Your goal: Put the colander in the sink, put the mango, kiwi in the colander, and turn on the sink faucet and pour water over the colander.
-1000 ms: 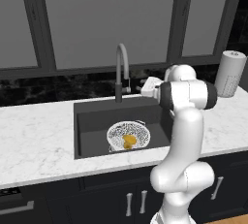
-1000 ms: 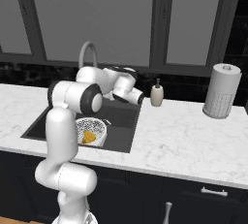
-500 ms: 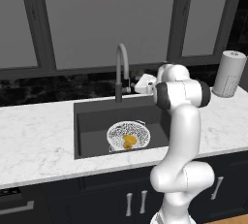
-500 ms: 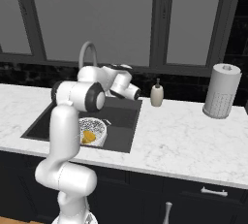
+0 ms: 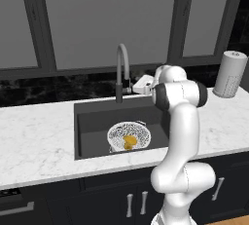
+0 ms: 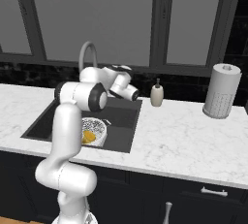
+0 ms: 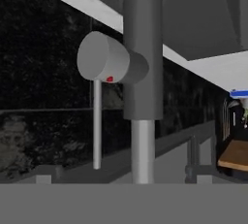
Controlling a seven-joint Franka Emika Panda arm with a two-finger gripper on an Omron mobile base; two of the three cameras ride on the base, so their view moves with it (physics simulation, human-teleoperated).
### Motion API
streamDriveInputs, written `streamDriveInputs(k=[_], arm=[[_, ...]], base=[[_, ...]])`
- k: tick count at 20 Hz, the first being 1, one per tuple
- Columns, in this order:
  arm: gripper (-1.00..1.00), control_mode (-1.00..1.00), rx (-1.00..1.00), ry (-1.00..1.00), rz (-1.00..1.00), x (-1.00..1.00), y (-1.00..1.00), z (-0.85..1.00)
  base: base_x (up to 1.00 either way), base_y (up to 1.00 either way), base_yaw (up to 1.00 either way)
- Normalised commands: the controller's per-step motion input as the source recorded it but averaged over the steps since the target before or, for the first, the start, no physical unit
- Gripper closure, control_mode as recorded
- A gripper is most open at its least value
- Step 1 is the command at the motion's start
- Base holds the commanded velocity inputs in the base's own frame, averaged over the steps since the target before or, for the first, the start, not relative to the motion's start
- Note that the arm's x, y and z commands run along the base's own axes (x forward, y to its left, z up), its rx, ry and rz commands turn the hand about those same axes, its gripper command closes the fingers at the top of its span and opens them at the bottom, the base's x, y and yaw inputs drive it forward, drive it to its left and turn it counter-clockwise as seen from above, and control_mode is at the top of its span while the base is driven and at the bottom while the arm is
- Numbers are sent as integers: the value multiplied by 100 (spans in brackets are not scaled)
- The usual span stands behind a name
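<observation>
- Since the earlier frame the arm has swung its hand leftward across the back of the sink (image 5: pixel 92 126), so the pincer (image 5: pixel 132 89) now sits just beside the sink faucet (image 5: pixel 120 68), where before it hung near the basin's right rear corner
- The desk (image 5: pixel 34 136) is white marble with faint grey veining, over dark cabinet fronts with slim metal handles; behind it runs a black speckled backsplash under tall dark-framed windows with flat grey panes
- A white paper towel roll (image 6: pixel 221 90) stands upright on the desk far to the right, and a small cream soap bottle (image 6: pixel 156 94) stands near the sink's right rear corner
- The sink is a dark grey rectangular basin set into the desk; the colander (image 5: pixel 129 136) rests on its floor toward the front
- The colander is a round, shallow white bowl with fine speckled mesh walls; orange-yellow fruit (image 5: pixel 129 142) lies inside it, and the mango and kiwi cannot be told apart there
- The sink faucet is a slim grey gooseneck with a high arch and a darker base
- In the hand view the sink faucet's smooth upright column (image 7: pixel 142 72) is close in front, with a rounded side knob carrying a small red mark
- The pincer's jaws stand wide, holding nothing
</observation>
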Motion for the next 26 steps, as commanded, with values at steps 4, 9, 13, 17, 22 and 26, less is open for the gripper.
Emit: streamDriveInputs(k=[4, 9, 13, 17, 22, 26], arm=[[-100, -100, 0, 0, -8, 30, 3, -20], [-100, -100, 0, 0, -7, 32, 3, -10], [-100, -100, 0, 0, -7, 32, 0, -1], [-100, -100, 0, 0, -8, 31, 0, -6], [-100, -100, 0, 0, -8, 27, 0, -12], [-100, -100, 0, 0, -9, 25, 0, -20]], base=[[0, 0, 0], [0, 0, 0], [0, 0, 0], [0, 0, 0], [0, 0, 0], [0, 0, 0]])
